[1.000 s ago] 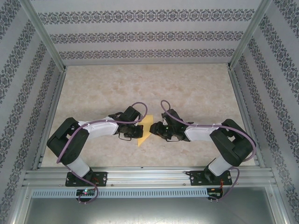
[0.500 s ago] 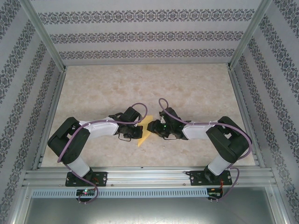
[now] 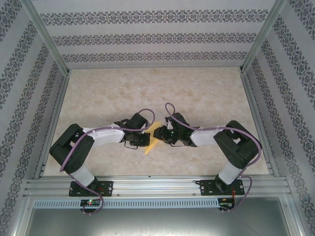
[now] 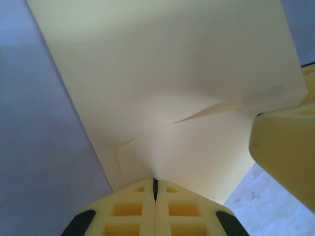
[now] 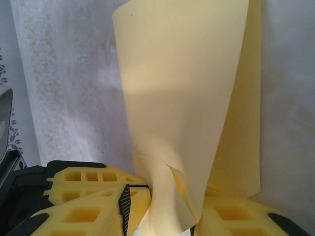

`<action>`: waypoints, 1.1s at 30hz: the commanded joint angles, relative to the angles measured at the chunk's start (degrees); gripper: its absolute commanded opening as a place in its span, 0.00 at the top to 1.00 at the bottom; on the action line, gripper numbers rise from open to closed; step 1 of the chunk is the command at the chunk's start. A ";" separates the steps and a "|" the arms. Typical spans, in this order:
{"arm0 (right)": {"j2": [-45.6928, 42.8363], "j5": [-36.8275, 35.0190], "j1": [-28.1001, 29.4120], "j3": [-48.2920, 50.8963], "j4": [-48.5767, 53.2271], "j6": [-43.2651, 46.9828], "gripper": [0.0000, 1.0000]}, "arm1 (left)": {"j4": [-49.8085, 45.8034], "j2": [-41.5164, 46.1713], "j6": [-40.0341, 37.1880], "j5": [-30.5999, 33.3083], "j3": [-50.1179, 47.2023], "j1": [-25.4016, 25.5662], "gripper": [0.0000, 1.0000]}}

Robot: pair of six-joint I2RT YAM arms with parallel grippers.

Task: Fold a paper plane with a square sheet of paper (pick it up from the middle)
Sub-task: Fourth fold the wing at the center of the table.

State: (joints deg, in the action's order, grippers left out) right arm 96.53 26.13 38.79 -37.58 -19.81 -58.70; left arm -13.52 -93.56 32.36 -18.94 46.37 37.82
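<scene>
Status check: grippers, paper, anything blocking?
Left gripper shut on yellow paper sheet. Right gripper open, straddling sheet's curled edge, grip unconfirmed. Sheet bowed between them. Grippers close together; tight quarters.

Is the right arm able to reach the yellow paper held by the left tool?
Likely yes: the paper stands between the fingers of the right tool, nothing blocking; the left tool grips another edge.

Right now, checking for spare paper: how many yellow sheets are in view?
1: the yellow sheet, at centre between left gripper and right gripper; another could lie hidden underneath.
</scene>
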 commanded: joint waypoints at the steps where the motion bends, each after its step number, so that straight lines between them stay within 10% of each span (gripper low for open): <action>1: 1.50 2.44 0.37 -1.29 -1.06 3.45 0.65 | -1.77 3.09 -0.74 2.08 -1.13 -0.03 0.96; 20: 1.08 -10.75 5.36 -2.01 -4.86 -8.14 0.97 | 1.29 26.87 0.50 7.74 -12.57 1.55 0.69; 26: -0.63 -26.33 11.89 1.02 -8.30 -20.53 0.97 | 2.70 30.51 -1.56 6.47 -15.36 1.57 0.62; 33: -0.53 -24.60 12.75 -0.03 -7.80 -17.80 0.77 | 2.66 27.74 -4.13 5.83 -13.90 2.97 0.60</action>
State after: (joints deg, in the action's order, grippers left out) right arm 97.01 3.70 51.94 -37.56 -26.48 -76.79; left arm -11.97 -64.71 30.46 -13.21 31.48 39.44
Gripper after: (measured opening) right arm 0.213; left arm 0.399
